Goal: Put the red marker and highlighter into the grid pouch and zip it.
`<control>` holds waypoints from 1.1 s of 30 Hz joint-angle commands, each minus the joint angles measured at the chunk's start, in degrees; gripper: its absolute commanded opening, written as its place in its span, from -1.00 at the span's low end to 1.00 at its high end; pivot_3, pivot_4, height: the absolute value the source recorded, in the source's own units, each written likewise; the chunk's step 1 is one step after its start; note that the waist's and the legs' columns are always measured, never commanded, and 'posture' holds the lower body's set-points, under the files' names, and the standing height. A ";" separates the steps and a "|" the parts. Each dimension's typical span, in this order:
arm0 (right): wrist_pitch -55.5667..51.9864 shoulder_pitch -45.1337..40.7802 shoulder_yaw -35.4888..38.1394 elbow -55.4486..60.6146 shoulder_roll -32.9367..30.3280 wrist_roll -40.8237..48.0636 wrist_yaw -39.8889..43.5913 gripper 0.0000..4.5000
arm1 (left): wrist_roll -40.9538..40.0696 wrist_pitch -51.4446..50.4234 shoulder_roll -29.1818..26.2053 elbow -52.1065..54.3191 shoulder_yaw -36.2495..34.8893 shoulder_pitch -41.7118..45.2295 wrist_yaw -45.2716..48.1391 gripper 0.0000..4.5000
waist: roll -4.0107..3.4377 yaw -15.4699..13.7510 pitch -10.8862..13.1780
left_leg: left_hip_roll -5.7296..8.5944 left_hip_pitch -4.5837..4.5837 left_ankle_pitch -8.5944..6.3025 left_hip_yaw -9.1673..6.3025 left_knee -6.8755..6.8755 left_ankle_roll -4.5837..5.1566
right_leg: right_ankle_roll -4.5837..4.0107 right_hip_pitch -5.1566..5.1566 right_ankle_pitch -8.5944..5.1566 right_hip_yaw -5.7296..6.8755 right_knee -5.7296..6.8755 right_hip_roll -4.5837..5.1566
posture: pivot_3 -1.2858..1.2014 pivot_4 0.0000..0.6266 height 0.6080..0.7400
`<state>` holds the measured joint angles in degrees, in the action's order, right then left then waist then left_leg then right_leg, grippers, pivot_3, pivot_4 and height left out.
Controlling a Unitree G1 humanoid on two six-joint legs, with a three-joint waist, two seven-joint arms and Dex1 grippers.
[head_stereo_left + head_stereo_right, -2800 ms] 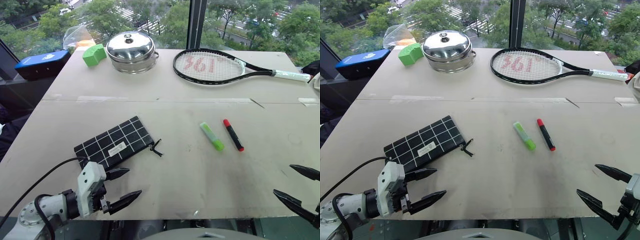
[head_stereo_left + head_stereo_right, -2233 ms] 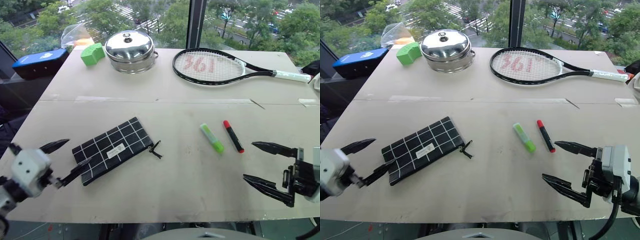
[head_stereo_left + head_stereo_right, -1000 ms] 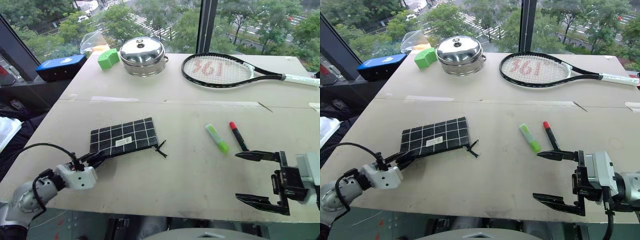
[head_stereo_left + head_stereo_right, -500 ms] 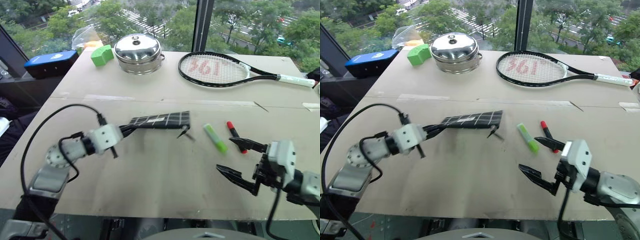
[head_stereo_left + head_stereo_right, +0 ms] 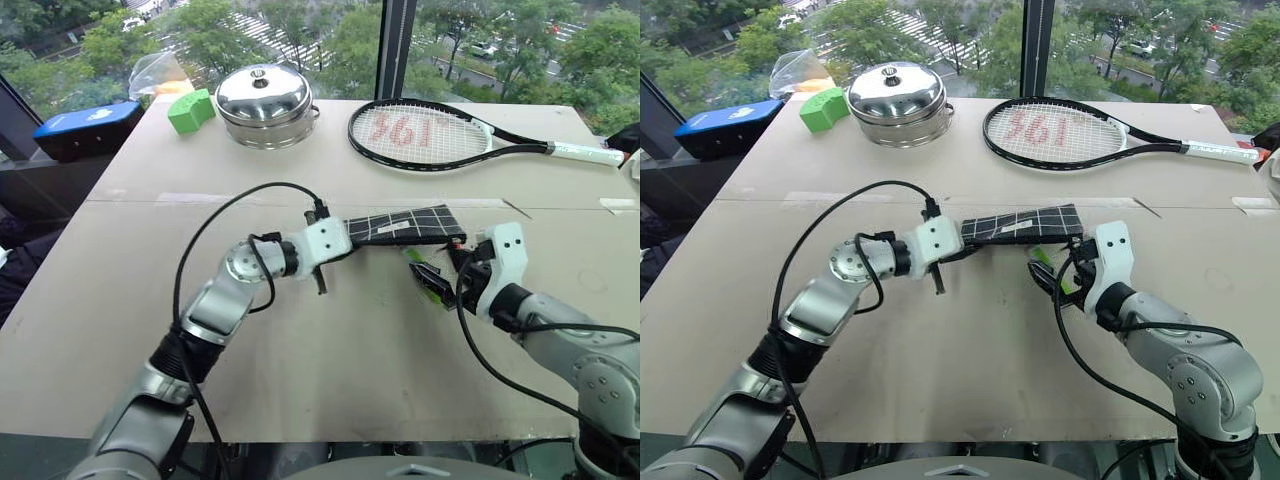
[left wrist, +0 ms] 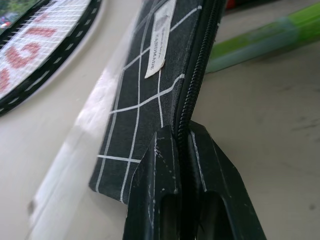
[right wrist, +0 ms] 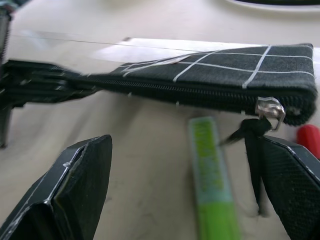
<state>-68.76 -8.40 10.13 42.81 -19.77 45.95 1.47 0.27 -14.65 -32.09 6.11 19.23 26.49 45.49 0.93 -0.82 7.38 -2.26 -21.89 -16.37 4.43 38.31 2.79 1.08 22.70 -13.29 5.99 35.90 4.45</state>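
Observation:
The grid pouch [image 5: 400,224] hangs above the table, held level with its zipper edge facing me. My left gripper [image 5: 358,237] is shut on the pouch's left end, fingers [image 6: 162,165] pinching the zipper seam. My right gripper [image 5: 441,268] stands open just below the pouch's right end, where the zipper pull [image 7: 270,107] and its black cord hang between the fingers [image 7: 82,185]. The highlighter [image 7: 212,185] lies on the table under the pouch, between those open fingers. Only the red tip of the red marker [image 7: 308,139] peeks out past the right finger.
At the back of the table [image 5: 300,380] lie a tennis racket [image 5: 420,135], a steel lidded pot [image 5: 265,98], a green block [image 5: 188,108] and a plastic bag [image 5: 155,72]. A blue case [image 5: 85,125] sits off the table's left corner.
My left gripper shut on the pouch's end, lifted it and carried it right, over the pens. My right gripper moved forward to the pouch's zipper end, still open.

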 commanded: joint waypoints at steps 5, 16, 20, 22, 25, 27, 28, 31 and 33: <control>-3.64 -3.14 5.05 -0.01 1.92 1.81 -4.10 1.00 | 2.21 -3.18 2.19 6.70 0.57 -2.53 -1.65 -0.98 | -0.01 -0.02 0.00 | -0.01 -0.01 -0.07 -0.04 0.00 0.12 | 0.00 0.01 0.00 0.02 0.01 0.01 | 0.03 -0.52 1.00; -3.71 -4.40 5.51 -2.76 3.16 1.20 -4.93 -0.20 | 0.68 -8.66 1.49 10.19 -1.89 -0.23 0.78 -1.00 | -0.09 0.02 0.05 | 0.00 0.00 -0.12 -0.03 0.00 0.21 | 0.01 0.01 0.00 0.01 0.02 0.01 | 0.03 -0.52 1.00; -3.70 -4.24 5.96 -2.83 2.79 1.52 -4.39 -0.98 | 0.43 -10.36 1.67 11.23 -2.09 0.25 0.89 -1.00 | -0.10 0.02 0.05 | 0.00 0.00 -0.12 -0.03 0.00 0.21 | 0.01 0.01 0.00 0.01 0.02 0.01 | 0.03 -0.52 1.00; -3.43 -4.19 5.98 -2.73 2.61 1.32 -4.22 -0.98 | 0.33 -10.85 1.65 11.70 -2.05 0.29 0.97 -1.00 | -0.10 0.02 0.05 | 0.00 0.00 -0.12 -0.03 0.00 0.22 | 0.01 0.01 0.00 0.00 0.02 0.01 | 0.03 -0.52 1.00; -3.55 -4.16 5.92 -2.45 1.86 1.28 -3.64 -0.98 | 0.18 -11.34 1.49 12.04 -2.03 0.35 1.12 -1.00 | -0.10 0.01 0.06 | 0.00 0.00 -0.13 -0.03 0.00 0.23 | 0.01 0.01 0.00 -0.01 0.02 0.01 | 0.03 -0.52 1.00; -3.86 -4.22 5.55 -2.19 0.85 1.49 -2.87 -0.98 | 0.08 -11.63 1.40 12.01 -2.04 0.58 1.19 -1.00 | -0.10 0.02 0.06 | 0.00 0.00 -0.13 -0.03 0.00 0.22 | 0.01 0.01 0.00 -0.01 0.02 0.01 | 0.03 -0.52 1.00; -4.19 -4.34 5.29 -2.07 0.37 1.85 -2.42 -0.98 | 0.08 -11.75 1.39 11.93 -2.02 0.74 1.22 -1.00 | -0.10 0.01 0.06 | 0.00 0.00 -0.13 -0.03 0.00 0.23 | 0.01 0.01 0.00 -0.01 0.02 0.01 | 0.03 -0.52 1.00; -5.44 -5.33 3.26 -1.75 -1.23 2.80 -0.65 -0.98 | 0.11 -12.31 1.53 11.61 -1.82 1.41 1.26 -1.00 | -0.11 0.03 0.07 | 0.00 -0.01 -0.13 -0.03 0.00 0.23 | 0.01 0.01 0.00 0.00 0.02 0.01 | 0.03 -0.52 1.00; -6.43 -6.39 1.87 -2.19 -1.39 3.53 0.24 -0.98 | -0.05 -12.94 1.79 11.61 -1.62 1.95 1.28 -1.00 | -0.11 0.04 0.07 | 0.00 0.00 -0.14 -0.02 0.00 0.25 | 0.01 0.01 0.00 -0.02 0.02 0.00 | 0.03 -0.52 1.00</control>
<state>-74.64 -13.39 13.16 39.20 -20.95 47.67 0.14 0.94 -27.42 -30.57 15.19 18.50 27.10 46.55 0.82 -0.78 7.45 -2.26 -21.87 -16.51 4.41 38.31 3.04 1.09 22.70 -13.29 5.97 35.92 4.45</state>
